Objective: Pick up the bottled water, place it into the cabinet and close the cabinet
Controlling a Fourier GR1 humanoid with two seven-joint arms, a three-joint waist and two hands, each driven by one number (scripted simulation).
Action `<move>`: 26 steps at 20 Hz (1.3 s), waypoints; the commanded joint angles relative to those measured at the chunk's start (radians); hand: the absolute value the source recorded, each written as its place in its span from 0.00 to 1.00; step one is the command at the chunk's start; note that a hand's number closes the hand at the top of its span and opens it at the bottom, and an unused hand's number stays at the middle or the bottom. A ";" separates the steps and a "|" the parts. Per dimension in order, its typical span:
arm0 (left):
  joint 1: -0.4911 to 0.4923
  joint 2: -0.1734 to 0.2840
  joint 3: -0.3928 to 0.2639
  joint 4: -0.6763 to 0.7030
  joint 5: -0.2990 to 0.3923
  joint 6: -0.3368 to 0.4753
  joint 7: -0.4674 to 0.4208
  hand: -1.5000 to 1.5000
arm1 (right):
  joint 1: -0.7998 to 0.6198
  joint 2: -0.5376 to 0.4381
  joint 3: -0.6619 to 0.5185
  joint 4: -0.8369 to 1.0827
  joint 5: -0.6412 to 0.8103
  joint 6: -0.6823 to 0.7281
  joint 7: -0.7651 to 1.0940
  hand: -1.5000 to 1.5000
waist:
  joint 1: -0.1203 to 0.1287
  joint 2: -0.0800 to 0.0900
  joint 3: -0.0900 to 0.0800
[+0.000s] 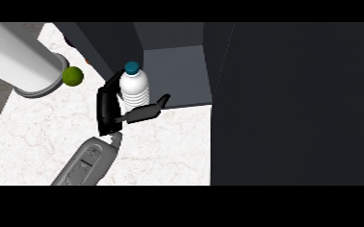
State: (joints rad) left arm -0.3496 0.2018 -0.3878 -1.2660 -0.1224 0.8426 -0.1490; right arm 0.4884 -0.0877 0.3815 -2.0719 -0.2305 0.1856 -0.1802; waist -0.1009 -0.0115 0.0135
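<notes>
The bottled water [134,87], white with a teal cap, stands upright at the front left corner of the open cabinet [177,72]. My left hand [113,113] is open around the bottle, with fingers up its left side and the thumb across its lower right. The grey forearm comes in from the lower left. The cabinet's dark door [284,106] stands open and fills the right of the view. The bottle's base is hidden behind the hand, so I cannot tell whether it rests on the cabinet's floor or the counter. My right hand does not show.
A large grey cylinder [28,67] stands at the far left of the white marble counter [163,149]. A green round fruit [72,75] lies beside it, just left of my hand. The cabinet's dark left wall [107,43] rises behind the bottle.
</notes>
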 commanded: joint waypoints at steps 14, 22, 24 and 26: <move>-0.250 -0.012 0.087 0.165 0.121 -0.132 0.122 0.00 | 0.001 -0.005 -0.021 0.025 -0.001 0.004 -0.026 0.00 | -0.008 0.038 -0.016; -0.216 -0.063 0.135 0.095 0.312 -0.282 -0.076 0.00 | 0.011 -0.006 -0.018 0.025 0.025 -0.003 -0.049 0.00 | 0.025 0.030 -0.017; -0.255 -0.099 0.128 0.118 0.315 -0.288 -0.087 0.00 | 0.013 -0.011 -0.022 -0.004 0.012 -0.006 -0.030 0.00 | 0.028 0.027 -0.016; -0.215 -0.066 0.170 0.122 0.369 -0.366 -0.165 0.00 | 0.064 -0.011 -0.011 -0.033 0.030 -0.026 -0.037 0.00 | 0.047 0.021 -0.016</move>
State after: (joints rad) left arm -0.3671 0.1547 -0.3592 -1.2615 0.1348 0.5891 -0.2854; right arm 0.5152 -0.0947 0.3653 -2.0728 -0.2129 0.1772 -0.2224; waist -0.0532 -0.0032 0.0025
